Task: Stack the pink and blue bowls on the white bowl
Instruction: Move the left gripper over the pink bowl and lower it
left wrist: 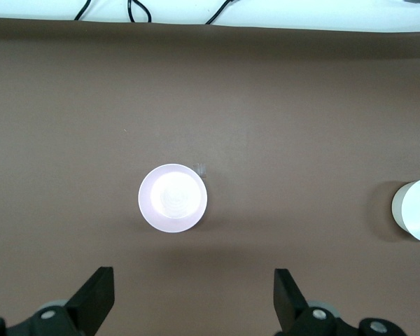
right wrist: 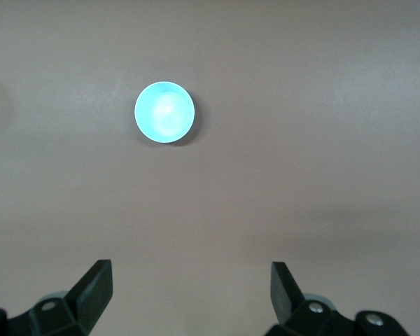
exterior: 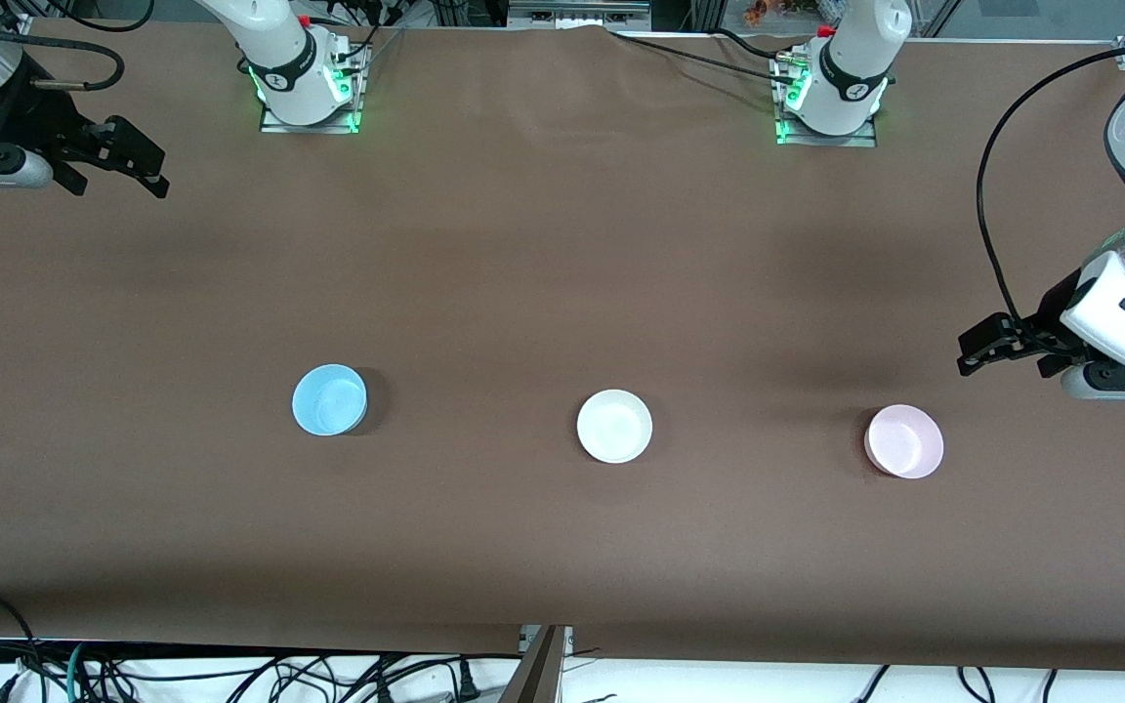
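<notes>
Three bowls stand apart in a row on the brown table. The white bowl (exterior: 614,426) is in the middle. The blue bowl (exterior: 329,399) stands toward the right arm's end, the pink bowl (exterior: 904,441) toward the left arm's end. My left gripper (exterior: 980,350) is open and empty, up in the air beside the pink bowl at the left arm's end. Its wrist view shows the pink bowl (left wrist: 173,198), the white bowl (left wrist: 416,210) at the frame edge, and the gripper (left wrist: 194,294). My right gripper (exterior: 121,181) is open and empty, high over the table's corner at the right arm's end. Its wrist view shows the blue bowl (right wrist: 164,112) and the gripper (right wrist: 191,290).
The two arm bases (exterior: 309,88) (exterior: 826,98) stand along the table's edge farthest from the front camera. Loose cables (exterior: 230,674) lie off the table's edge nearest the front camera. A black cable (exterior: 1002,176) loops from the left arm.
</notes>
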`<action>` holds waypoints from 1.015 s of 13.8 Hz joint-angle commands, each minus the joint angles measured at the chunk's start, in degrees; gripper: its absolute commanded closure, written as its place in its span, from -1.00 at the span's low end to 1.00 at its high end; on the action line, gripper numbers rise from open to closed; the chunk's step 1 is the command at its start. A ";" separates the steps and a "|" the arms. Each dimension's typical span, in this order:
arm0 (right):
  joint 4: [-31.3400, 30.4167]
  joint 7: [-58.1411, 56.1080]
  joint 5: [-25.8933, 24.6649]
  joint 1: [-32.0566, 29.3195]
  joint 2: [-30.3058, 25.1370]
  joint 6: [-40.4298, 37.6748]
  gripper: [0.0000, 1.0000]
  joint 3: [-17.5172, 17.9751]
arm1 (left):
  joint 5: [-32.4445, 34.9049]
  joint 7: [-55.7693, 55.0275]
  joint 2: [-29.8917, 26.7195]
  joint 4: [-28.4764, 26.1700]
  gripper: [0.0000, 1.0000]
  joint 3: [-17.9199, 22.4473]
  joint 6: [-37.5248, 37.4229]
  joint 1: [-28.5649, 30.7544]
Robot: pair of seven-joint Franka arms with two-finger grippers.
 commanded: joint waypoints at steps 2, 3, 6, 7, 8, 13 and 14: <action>1.30 -0.35 0.12 -0.12 0.35 -0.93 -0.99 0.18 | 0.02 0.53 1.25 1.13 -1.00 0.18 -1.30 -0.20; 1.30 -0.35 0.12 -0.12 0.35 -0.93 -0.99 0.18 | -0.41 0.97 1.25 1.13 -1.00 0.18 -1.29 0.50; 1.30 -0.44 0.12 -0.12 0.35 -1.02 -0.99 0.18 | -0.50 1.24 3.71 1.04 -1.00 0.27 -0.68 1.30; 1.30 -0.35 0.12 -0.12 0.35 -1.02 -0.99 0.18 | -0.50 1.32 4.50 0.95 -1.00 0.27 -0.16 2.26; 1.30 -0.44 0.12 -0.12 0.35 -1.02 -0.99 0.18 | -0.42 1.41 5.55 0.95 -1.00 0.27 0.80 2.96; 1.30 -0.44 0.21 -0.03 0.44 -0.75 -0.99 0.18 | -0.77 6.16 11.35 1.21 -1.00 0.27 5.38 5.51; 1.30 -0.44 0.21 -0.03 0.53 -0.75 -0.99 0.18 | -0.77 6.16 11.88 1.39 -1.00 0.27 5.38 6.21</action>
